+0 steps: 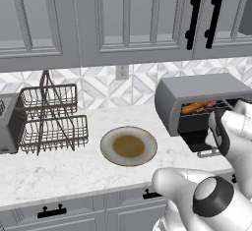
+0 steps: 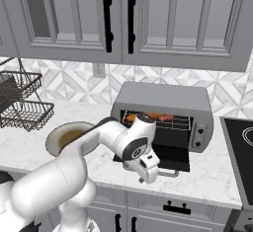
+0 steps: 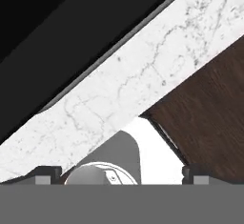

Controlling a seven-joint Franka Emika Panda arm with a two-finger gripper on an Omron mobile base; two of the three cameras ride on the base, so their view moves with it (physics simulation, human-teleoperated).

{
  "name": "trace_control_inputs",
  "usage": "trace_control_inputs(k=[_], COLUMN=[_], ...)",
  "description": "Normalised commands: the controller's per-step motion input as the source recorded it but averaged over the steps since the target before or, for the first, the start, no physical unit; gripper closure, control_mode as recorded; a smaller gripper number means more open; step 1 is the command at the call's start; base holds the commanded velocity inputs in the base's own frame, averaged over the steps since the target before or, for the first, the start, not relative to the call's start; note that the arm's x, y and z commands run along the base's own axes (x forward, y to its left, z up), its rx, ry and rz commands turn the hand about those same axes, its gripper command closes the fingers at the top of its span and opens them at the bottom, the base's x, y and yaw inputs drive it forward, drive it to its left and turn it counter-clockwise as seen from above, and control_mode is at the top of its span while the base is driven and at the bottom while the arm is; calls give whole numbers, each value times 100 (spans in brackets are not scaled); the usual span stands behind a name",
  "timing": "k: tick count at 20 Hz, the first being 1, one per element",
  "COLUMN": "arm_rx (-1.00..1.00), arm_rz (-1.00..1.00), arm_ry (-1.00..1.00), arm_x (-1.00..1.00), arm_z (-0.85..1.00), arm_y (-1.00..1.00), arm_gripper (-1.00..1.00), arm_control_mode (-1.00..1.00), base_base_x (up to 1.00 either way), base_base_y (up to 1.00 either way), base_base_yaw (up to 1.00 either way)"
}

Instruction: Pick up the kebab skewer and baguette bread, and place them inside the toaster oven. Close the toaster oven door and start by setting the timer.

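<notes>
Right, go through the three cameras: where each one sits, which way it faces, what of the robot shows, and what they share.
Left base view: behind the arm, on its left, facing the counter, plate, dish rack and toaster oven; arm rises at lower right.
Right base view: behind on the right, facing the toaster oven with its door folded down, food on the rack; arm reaches from lower left.
Hand view: on the hand, looking down at the counter edge and dark floor; open fingertips show.
Both base views share oven, plate and rack.
</notes>
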Motion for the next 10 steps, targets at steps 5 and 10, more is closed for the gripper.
trace_control_inputs(k=[5,10], arm_rx=[-9,-2], arm_rz=[57,33], arm_ry=[1,0], arm_x=[0,24], arm_z=[-28,-32], arm_y=[0,0], arm_gripper=[-100,-100], arm_control_mode=[-100,-100], base_base_x=[0,0], base_base_y=[0,0], base_base_yaw=[0,0])
